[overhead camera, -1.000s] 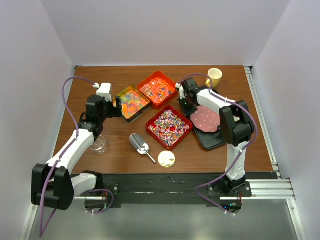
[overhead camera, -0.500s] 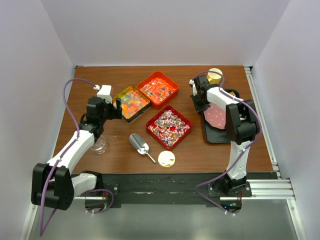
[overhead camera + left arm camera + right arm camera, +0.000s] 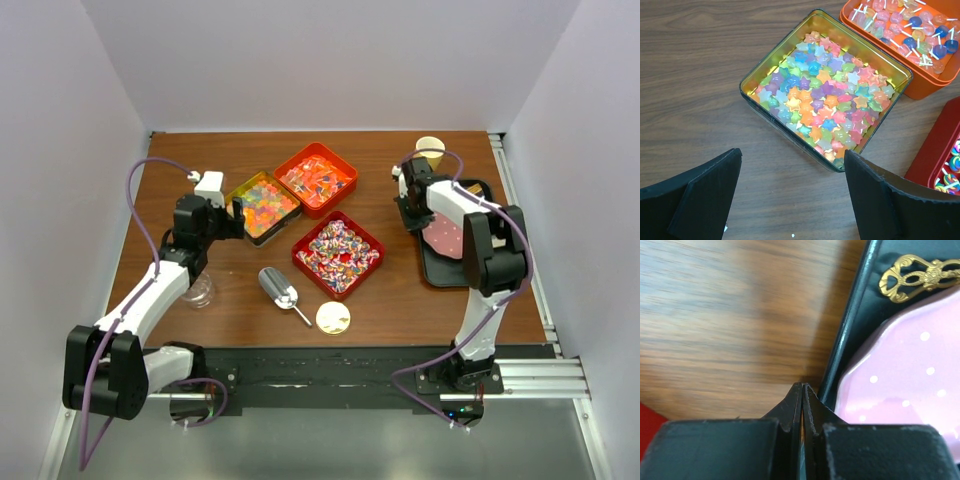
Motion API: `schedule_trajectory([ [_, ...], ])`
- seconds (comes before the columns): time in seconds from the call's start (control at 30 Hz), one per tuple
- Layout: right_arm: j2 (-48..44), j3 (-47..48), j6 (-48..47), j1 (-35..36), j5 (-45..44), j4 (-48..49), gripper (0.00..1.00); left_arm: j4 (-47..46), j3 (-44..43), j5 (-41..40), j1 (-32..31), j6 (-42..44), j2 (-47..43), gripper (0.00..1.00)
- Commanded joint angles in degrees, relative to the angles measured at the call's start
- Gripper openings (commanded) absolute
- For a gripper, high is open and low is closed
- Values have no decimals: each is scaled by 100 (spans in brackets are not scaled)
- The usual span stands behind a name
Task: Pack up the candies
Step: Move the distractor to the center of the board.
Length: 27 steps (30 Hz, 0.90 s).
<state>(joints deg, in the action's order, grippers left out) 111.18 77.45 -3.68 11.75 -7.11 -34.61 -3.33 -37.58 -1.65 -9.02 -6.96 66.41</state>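
A brown wooden table [image 3: 390, 300] stands between plain white walls [image 3: 330, 60].

**Hidden or unclear**
- In the top view the right arm covers its own fingers.
- The right wrist view shows blurred wood. The black tray [image 3: 850, 325] and pink plate [image 3: 900, 385] are cut off at its edge, and a gold ornament [image 3: 920, 277] lies on the tray.
- The left wrist view cuts off the orange tray [image 3: 920, 85] at the top and shows only a corner of the red tray [image 3: 935, 150].
- The left arm partly covers a glass jar [image 3: 198, 290].

**Candies**
- The candies [image 3: 827, 95] lie in three containers at mid-table: star pieces in the gold tin [image 3: 281, 227], stick-mounted wrapped pieces in the orange tray, and swirled pieces in the red tray.
- All three containers sit corner-on to the arms.
- The sticks point in mixed directions. The stars have no long axis.

**Grippers**
- The left gripper [image 3: 792, 165] is spread wide and holds nothing. It hangs just short of the tin's near corner.
- The right gripper [image 3: 802, 387] is fully closed and holds nothing. Its tips are at the black tray's left edge.

**Surroundings**
- A scoop [image 3: 282, 290] and a round lid [image 3: 333, 318] lie near the front edge, below the red tray.
- A yellow cup [image 3: 430, 148] stands behind the right arm.
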Motion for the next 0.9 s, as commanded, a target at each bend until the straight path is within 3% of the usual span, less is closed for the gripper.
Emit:
schedule_trajectory([
  [0.0,-508,-55,-405,-182,-187,-116,0,-256,76,77,49,-25,-40,88],
  [0.07,-675,50,-501,-173,679,-177,0,-168,23,138,40,89,-67,93],
  [0.1,-807,94,-502,-164,1085,-273,5,41,-12,347,49,159,-58,95],
  [0.17,-948,165,-432,-103,1684,-292,26,314,-230,795,49,668,3,96],
  [0.2,-1027,174,-423,-59,2096,-318,45,960,-345,1372,40,966,56,96],
  [0.3,-1370,113,-537,178,2826,-336,61,2077,-828,2621,102,2256,415,94],
  [0.4,-1721,34,-590,301,3538,-292,69,2669,-1084,3081,119,2706,741,88],
  [0.63,-2354,-405,-546,398,3814,-213,70,3286,-1330,3812,93,2902,1295,73],
  [0.87,-2768,-924,-528,407,3752,-160,70,3488,-1339,3970,-82,2946,1514,72],
])
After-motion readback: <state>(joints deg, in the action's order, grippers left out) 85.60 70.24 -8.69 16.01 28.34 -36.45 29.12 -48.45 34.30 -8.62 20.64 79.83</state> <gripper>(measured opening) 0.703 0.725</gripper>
